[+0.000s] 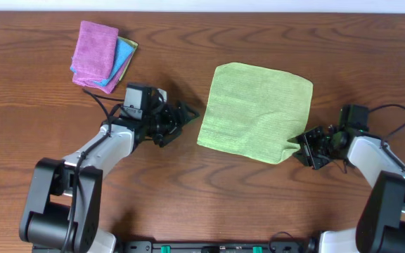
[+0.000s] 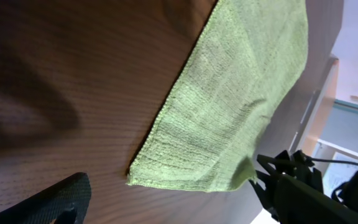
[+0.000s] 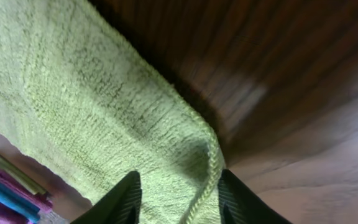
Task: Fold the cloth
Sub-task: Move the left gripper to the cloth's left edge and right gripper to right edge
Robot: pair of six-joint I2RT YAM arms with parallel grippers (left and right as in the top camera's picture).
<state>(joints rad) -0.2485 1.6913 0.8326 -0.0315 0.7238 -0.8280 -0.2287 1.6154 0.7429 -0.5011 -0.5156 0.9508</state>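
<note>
The lime-green cloth point(image 1: 257, 111) lies spread flat on the wooden table, right of centre. Its near-right corner point(image 1: 289, 147) is lifted a little. My right gripper point(image 1: 302, 145) is at that corner. In the right wrist view its two fingers point(image 3: 179, 199) stand apart, with the cloth's corner and curled hem point(image 3: 207, 165) between them. My left gripper point(image 1: 183, 117) is open and empty, just left of the cloth's left edge and apart from it. The left wrist view shows the cloth point(image 2: 229, 106) ahead and one finger point(image 2: 48, 202) at the bottom left.
A stack of folded cloths, pink point(image 1: 94, 50) on top of blue point(image 1: 122, 57) and yellow, lies at the back left, behind my left arm. A black cable point(image 1: 97, 95) runs from that arm. The stack also shows at the bottom left of the right wrist view point(image 3: 5, 193).
</note>
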